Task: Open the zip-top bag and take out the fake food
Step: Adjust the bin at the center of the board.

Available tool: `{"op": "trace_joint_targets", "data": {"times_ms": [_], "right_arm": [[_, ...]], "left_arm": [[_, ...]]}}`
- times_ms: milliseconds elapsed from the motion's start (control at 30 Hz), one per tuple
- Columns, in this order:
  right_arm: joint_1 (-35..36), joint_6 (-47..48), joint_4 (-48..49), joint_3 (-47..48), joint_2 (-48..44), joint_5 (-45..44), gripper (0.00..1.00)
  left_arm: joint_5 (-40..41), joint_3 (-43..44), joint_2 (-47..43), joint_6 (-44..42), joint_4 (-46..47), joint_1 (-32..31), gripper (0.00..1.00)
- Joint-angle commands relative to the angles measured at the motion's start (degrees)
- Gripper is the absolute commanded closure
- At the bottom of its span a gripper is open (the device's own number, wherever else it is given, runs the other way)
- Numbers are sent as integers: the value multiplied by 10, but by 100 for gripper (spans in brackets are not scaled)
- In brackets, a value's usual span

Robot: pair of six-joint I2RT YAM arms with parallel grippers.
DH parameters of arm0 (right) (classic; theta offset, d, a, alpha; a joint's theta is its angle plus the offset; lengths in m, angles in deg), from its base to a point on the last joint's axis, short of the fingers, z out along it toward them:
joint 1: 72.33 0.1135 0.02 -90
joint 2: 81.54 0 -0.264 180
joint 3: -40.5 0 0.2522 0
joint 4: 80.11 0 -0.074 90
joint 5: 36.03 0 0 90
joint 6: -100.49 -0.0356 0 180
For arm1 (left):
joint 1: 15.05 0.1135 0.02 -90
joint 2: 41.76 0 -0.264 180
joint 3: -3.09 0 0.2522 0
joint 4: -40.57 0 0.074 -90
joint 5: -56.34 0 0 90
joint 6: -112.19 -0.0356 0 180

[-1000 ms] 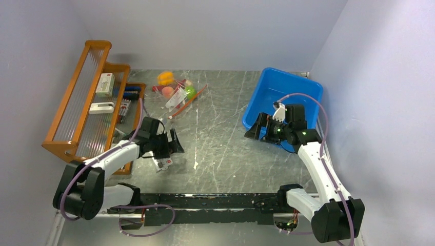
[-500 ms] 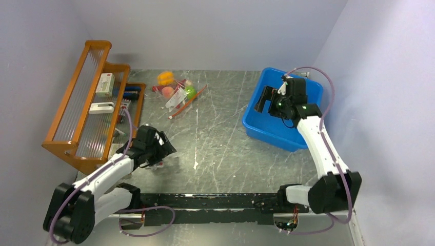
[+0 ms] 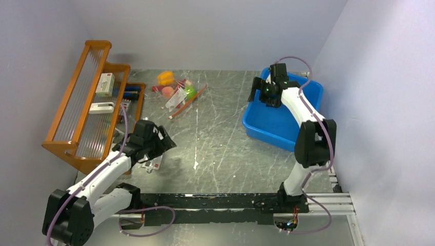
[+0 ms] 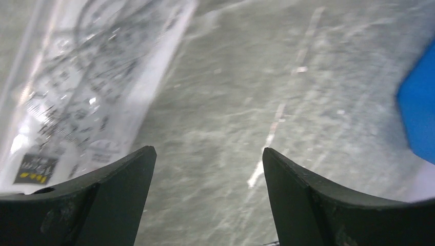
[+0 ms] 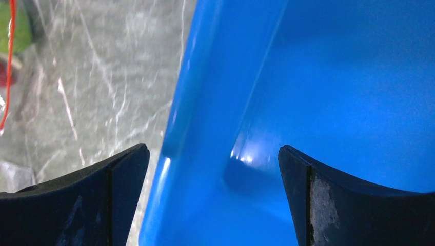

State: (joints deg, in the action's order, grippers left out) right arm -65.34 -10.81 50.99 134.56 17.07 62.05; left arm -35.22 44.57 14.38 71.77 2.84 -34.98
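Note:
The zip-top bag (image 3: 179, 97) lies at the table's far left, clear and crinkly, with its orange-red zip strip (image 3: 188, 103) towards the right. Fake food sits with it: an orange pepper (image 3: 165, 78), a peach (image 3: 167, 91) and a green lime (image 3: 190, 92). I cannot tell which pieces are inside the bag. My left gripper (image 3: 165, 145) (image 4: 205, 151) hovers open low over the near-left table, far from the bag, with nothing between its fingers. My right gripper (image 3: 258, 95) (image 5: 213, 148) is open and empty over the blue bin's far-left wall. The lime (image 5: 15, 31) and zip strip (image 5: 7, 66) show at that view's left edge.
A flat white card packet (image 3: 153, 164) (image 4: 77, 92) lies on the table just left of the left gripper. The blue bin (image 3: 287, 105) (image 5: 328, 92) stands at the right. An orange wooden rack (image 3: 87, 102) holding small boxes runs along the left wall.
The right arm has swung from the bin's near side up to its far-left wall, staying open. The left gripper has drawn back a little towards the left, near the white packet.

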Motion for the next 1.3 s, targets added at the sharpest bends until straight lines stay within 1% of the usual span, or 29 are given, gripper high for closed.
{"op": "trace_joint_targets", "data": {"times_ms": [0,67,133,200,233,300,400,433,500,567,633,700,767,833,900,1000,1067,1133,1200,1267], "right_arm": [[18,31,14,89,78,-45,0],[30,63,4,130,123,-31,0],[53,99,-30,182,174,-38,0],[91,135,-50,203,204,-62,0],[113,151,-47,197,205,-88,0],[163,196,-14,148,184,-150,0],[234,279,76,21,111,-226,0],[249,303,103,-21,85,-238,0],[259,320,146,-91,38,-253,0],[258,342,159,-143,-2,-252,0],[254,353,182,-181,-35,-295,0],[234,346,180,-182,-40,-315,0],[217,328,153,-152,-34,-303,0],[215,322,128,-130,-35,-318,0],[215,310,100,-105,-52,-315,0],[215,276,89,-63,-96,-242,0],[216,246,121,-58,-143,-186,0],[216,193,166,-67,-176,-139,0],[216,106,231,-91,-196,-88,0],[217,18,286,-116,-195,-48,1]], "left_arm": [[-64,73,2,-50,-12,2,11],[-66,86,-8,-57,-33,2,11],[-65,89,-26,-58,-43,2,10],[-67,86,-41,-57,-50,2,9],[-67,83,-46,-56,-53,2,10],[-69,76,-52,-56,-59,2,10],[-68,69,-60,-56,-69,2,10],[-68,68,-62,-57,-71,2,10],[-67,68,-68,-58,-75,2,9],[-68,71,-69,-60,-78,2,9],[-67,77,-68,-62,-81,2,9],[-71,85,-66,-66,-82,2,9],[-74,91,-63,-70,-83,2,9],[-75,99,-63,-73,-86,2,9],[-74,108,-66,-75,-97,2,9],[-59,119,-82,-75,-114,2,5],[-32,125,-99,-71,-120,2,1],[-14,136,-112,-72,-130,2,1],[4,150,-125,-73,-139,2,0],[19,160,-139,-73,-145,2,1]]}}
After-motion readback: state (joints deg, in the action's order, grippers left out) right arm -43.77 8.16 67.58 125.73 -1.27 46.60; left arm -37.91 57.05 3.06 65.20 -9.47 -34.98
